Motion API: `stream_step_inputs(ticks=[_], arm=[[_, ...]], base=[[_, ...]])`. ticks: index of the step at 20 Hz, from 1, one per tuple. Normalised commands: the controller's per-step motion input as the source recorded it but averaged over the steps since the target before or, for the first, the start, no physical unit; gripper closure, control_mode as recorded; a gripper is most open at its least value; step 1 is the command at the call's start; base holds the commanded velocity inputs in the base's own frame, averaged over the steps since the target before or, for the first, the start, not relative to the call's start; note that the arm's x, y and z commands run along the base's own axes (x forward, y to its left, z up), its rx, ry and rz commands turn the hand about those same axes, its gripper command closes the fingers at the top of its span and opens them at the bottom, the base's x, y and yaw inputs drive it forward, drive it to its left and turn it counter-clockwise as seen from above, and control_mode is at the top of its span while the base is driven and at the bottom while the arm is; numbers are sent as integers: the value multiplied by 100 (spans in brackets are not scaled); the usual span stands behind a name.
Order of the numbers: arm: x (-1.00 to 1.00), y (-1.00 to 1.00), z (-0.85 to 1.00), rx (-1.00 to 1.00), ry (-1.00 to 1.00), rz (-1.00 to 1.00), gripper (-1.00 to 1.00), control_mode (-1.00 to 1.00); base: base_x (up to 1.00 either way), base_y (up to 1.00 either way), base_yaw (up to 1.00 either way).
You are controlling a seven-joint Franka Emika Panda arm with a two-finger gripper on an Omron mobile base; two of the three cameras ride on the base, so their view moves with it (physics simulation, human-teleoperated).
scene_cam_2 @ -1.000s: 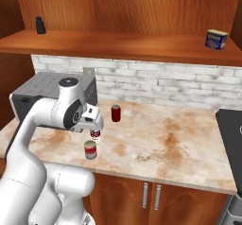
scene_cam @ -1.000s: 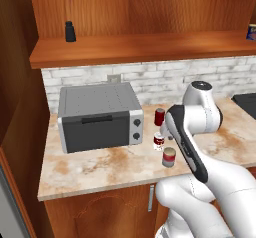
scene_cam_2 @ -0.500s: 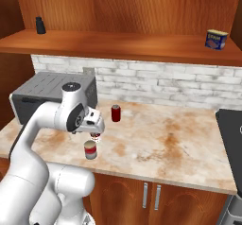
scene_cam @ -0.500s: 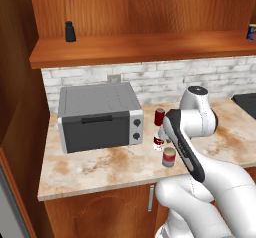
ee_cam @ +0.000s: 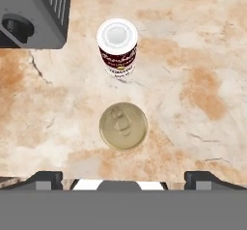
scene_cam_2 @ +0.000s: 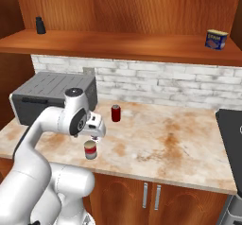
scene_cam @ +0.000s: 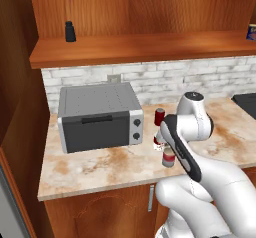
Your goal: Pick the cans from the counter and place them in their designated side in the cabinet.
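A white robot arm is reaching over a mottled beige counter (scene_cam_2: 179, 148), its gripper (ee_cam: 123, 179) hanging above a can with a gold pull-tab lid (ee_cam: 123, 126), fingers spread wide at either side and touching nothing. Just beyond it, a red-and-white labelled can (ee_cam: 117, 48) is standing upright near the corner of a grey toaster oven (scene_cam: 97, 114). A plain dark red can (scene_cam_2: 116, 113) is sitting further back toward the white brick wall. Above, a wooden cabinet shelf (scene_cam_2: 118, 44) is carrying a small black bottle (scene_cam_2: 40, 25) and a blue-labelled can (scene_cam_2: 216, 39), well apart.
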Motion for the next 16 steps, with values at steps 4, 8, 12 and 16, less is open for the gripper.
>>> stream_step_inputs(ticks=[4, 8, 12, 16], arm=[[10, 0, -24, 0, 0, 0, -100, -100], [3, 0, -23, 0, 1, 0, -100, -100], [0, 0, -22, 0, 1, 0, -100, -100], [0, 0, -22, 0, 1, 0, -100, -100]], base=[[0, 0, 0], [0, 0, 0], [0, 0, 0], [0, 0, 0]])
